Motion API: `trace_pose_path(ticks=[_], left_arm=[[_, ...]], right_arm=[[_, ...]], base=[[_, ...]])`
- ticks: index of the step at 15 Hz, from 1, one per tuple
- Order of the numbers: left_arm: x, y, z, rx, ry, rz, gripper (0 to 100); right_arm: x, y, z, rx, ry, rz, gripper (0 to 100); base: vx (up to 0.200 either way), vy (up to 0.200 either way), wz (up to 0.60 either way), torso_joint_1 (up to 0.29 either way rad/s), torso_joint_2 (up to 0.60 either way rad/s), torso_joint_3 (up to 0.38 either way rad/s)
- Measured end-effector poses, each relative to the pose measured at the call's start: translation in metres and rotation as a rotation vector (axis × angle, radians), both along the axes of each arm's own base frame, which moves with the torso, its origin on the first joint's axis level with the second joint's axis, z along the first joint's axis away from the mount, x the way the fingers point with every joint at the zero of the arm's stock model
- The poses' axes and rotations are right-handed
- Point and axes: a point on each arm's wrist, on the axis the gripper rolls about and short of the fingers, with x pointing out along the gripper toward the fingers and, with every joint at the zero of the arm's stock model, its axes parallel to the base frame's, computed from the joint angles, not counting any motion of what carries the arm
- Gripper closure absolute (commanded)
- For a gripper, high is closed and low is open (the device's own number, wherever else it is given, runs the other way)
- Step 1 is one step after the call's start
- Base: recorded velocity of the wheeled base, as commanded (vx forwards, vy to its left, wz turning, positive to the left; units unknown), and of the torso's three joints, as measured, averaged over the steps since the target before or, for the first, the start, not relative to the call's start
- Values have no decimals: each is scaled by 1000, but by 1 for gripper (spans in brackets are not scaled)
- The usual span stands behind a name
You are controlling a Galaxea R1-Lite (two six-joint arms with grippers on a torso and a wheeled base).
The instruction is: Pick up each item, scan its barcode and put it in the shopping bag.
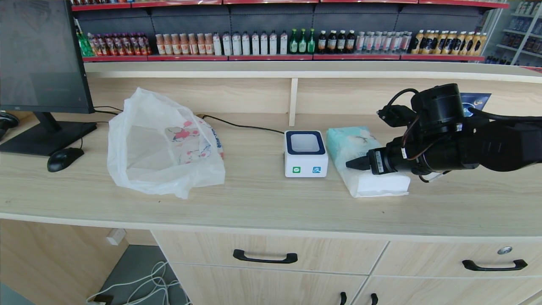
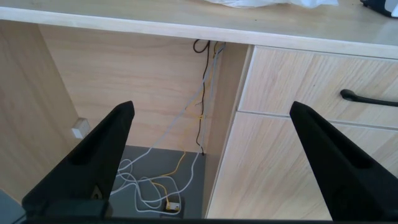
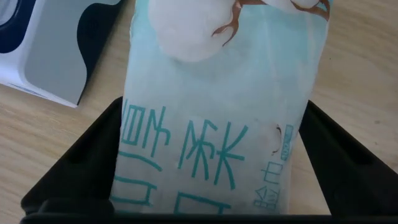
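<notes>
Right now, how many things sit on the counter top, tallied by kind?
Shopping bag: 1
Scanner: 1
Packaged goods: 2, the tissue pack and a patterned pack seen through the bag
Monitor: 1
Mouse: 1
Total: 6

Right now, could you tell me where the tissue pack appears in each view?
Head view: the tissue pack lies on the counter, right of the scanner, under the right gripper.
Right wrist view: the tissue pack sits between the gripper's fingers, the scanner beside it.
Left wrist view: it looks below the counter at cables and a drawer.
Shared landmark: the scanner beside the pack.
</notes>
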Motion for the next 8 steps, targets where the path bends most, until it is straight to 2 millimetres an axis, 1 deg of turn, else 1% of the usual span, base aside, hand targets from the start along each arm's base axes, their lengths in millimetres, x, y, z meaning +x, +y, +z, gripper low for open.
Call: trace_pose_path(ticks=[1, 4, 8], left_arm=[[0, 0, 0, 0, 0, -1, 0], [0, 0, 0, -1, 0, 0, 0], [0, 0, 0, -1, -1, 0, 0]], right_arm=[[0, 0, 0, -1, 1, -1, 100], [-1, 1, 0, 7, 1, -16, 100], [-9, 3, 3, 27, 3, -29, 100]], base=[[0, 0, 0, 0, 0, 0], [0, 0, 0, 0, 0, 0], [0, 0, 0, 0, 0, 0]])
